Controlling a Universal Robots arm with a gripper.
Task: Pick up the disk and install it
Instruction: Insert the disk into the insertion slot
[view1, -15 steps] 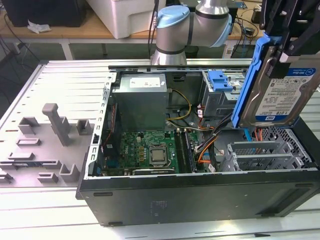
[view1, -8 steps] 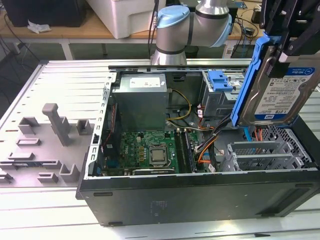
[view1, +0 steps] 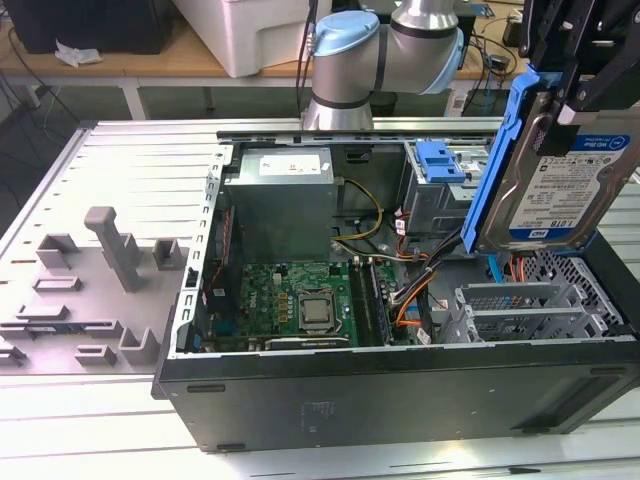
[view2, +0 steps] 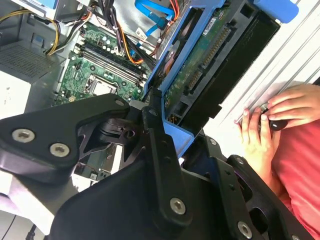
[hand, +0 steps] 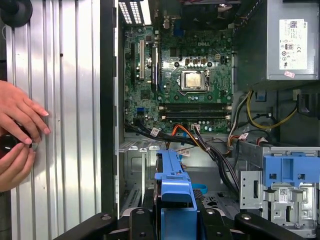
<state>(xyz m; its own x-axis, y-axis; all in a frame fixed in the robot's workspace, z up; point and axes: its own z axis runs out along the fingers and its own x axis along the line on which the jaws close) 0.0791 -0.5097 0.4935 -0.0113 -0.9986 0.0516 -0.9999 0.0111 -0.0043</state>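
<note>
The disk (view1: 562, 190) hung tilted above the open computer case (view1: 400, 400), at the exterior view's right, its blue carrier clamped in the gripper (view1: 578, 98). Pickup looked done, but seating it in a bay was not.

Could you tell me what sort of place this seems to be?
Most likely a robotics lab bench for computer assembly: an open computer case sits on a slotted metal table, a robot arm stands behind it, and the gripper holds the disk above the case.
</note>
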